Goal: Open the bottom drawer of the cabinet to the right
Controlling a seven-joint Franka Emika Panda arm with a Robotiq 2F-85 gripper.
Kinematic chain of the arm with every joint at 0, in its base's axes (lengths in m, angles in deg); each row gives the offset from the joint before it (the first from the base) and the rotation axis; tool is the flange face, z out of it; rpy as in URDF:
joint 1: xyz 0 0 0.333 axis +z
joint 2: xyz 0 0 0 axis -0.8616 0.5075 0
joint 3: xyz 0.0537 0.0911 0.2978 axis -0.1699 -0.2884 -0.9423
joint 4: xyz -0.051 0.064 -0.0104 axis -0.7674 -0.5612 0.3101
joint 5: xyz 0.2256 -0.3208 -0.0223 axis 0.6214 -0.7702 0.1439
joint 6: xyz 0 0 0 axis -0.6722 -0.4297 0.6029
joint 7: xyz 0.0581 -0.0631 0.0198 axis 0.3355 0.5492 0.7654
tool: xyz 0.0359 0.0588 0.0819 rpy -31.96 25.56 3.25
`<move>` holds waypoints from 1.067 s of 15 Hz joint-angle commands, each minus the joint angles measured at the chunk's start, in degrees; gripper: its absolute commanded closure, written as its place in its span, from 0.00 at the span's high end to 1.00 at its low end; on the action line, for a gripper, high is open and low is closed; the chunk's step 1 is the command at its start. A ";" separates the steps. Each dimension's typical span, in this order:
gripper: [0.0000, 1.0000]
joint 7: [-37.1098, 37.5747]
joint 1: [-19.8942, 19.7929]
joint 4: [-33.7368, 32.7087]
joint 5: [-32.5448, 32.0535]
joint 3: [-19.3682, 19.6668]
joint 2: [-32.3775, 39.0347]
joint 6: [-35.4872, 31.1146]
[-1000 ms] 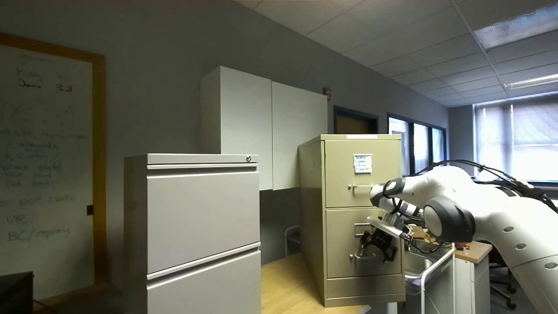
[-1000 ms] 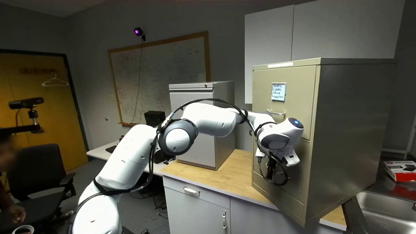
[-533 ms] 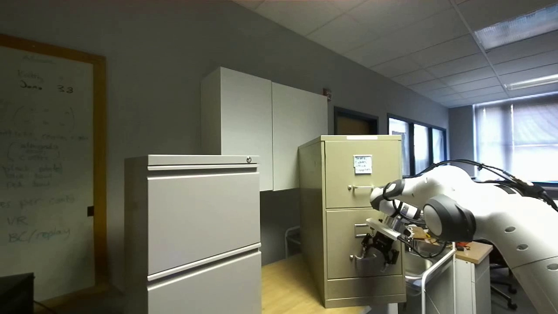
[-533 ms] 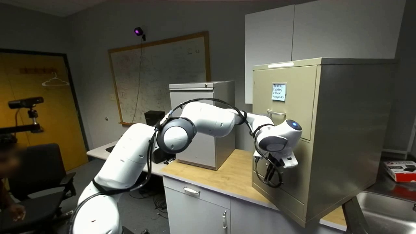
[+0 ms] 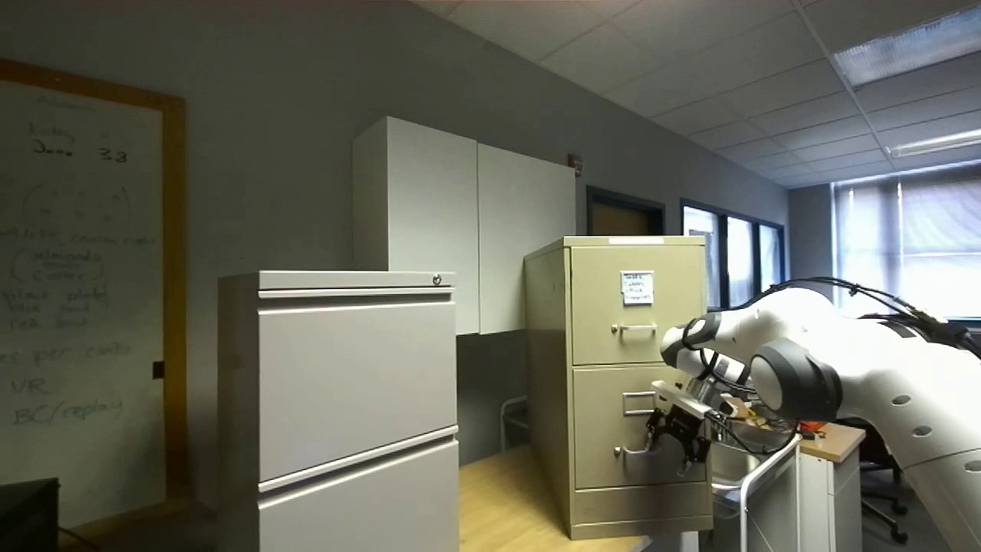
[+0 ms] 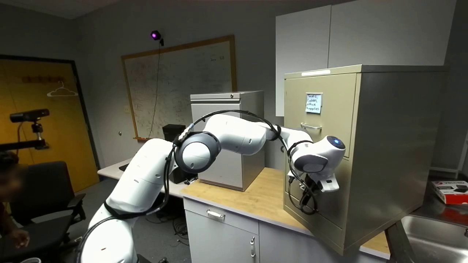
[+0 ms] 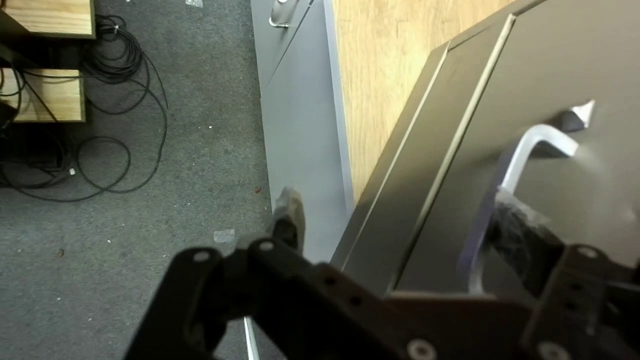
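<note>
Wrist view, and my gripper (image 7: 397, 205) stands spread wide, nothing pinched in it. One finger (image 7: 522, 235) is right in at the handle (image 7: 517, 160), and it looks to me to sit on the drawer side; whether it touches the handle, I can't tell from here. The other finger (image 7: 289, 215) hangs well out on the room side, apart from the handle. In both exterior views the tan cabinet (image 6: 376, 153) stands directly in front of the gripper: upper drawer (image 5: 602, 295) above it, bottom drawer (image 5: 611, 424) straight ahead, its front looking flush, so I call that one shut. We're at the hooking step, I reckon, catch made or nearly, with the pull not yet begun. Next, I want that inner finger tucked firmly behind the handle as I draw the arm (image 6: 234, 135) straight back from the cabinet, gently at first. No squeeze needed if the hook bites. That finger could slip off the handle's end, so eyes on that.
</note>
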 commanded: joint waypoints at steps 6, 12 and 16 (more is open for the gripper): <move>1.00 0.28 1.31 11.05 3.60 0.47 -6.53 -12.56; 1.00 -0.26 2.95 28.84 4.85 0.99 -18.52 -24.27; 1.00 -1.59 3.23 40.95 9.45 1.24 -27.19 -32.08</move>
